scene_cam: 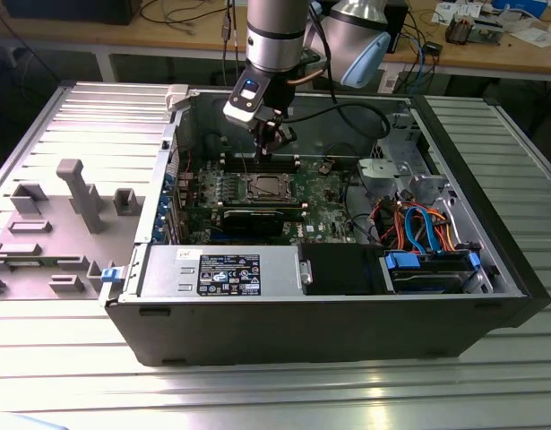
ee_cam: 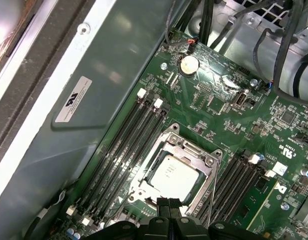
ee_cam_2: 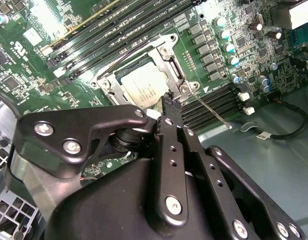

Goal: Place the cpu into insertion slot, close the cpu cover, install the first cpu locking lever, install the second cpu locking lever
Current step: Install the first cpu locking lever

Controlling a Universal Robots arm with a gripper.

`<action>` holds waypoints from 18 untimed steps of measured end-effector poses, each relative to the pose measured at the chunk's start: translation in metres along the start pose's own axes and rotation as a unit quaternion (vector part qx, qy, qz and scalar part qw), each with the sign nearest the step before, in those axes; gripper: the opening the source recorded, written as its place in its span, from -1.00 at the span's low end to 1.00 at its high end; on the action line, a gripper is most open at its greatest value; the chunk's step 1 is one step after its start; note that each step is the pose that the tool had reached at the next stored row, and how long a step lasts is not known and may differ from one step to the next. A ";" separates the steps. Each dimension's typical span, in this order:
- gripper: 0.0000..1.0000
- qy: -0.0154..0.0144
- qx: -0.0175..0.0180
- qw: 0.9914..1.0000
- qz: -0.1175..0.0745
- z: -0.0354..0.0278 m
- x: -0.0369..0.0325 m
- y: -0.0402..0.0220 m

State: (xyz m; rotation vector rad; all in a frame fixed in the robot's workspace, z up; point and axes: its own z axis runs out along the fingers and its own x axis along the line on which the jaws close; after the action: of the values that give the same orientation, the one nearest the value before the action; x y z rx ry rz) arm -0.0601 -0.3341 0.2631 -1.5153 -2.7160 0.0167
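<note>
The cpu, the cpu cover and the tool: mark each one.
cpu (ee_cam: 172,176), first wrist view, middle of its metal top.
cpu cover (ee_cam: 190,149), first wrist view, one side of its frame.
tool (ee_cam: 169,202), first wrist view, between its fingertips.

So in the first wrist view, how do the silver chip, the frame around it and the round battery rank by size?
1. cpu cover, framing the chip on every side.
2. cpu.
3. round battery, smallest, though possibly farther from the camera.

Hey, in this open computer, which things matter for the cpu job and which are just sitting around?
Job: cpu, cpu cover lying over it, locking lever sticking out, gripper by the socket.
Just there: memory slots, coin battery, coloured cables, power supply, grey fixtures.
</note>
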 end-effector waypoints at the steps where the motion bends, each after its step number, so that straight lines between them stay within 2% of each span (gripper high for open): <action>1: -0.79 0.000 0.000 1.000 -0.001 0.0000 0.0000 0.0000; 18: -0.79 0.000 0.000 1.000 -0.012 0.0000 0.0000 0.0000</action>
State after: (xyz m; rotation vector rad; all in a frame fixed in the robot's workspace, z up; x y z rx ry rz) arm -0.0601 -0.3341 0.2631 -1.4840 -2.7334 0.0172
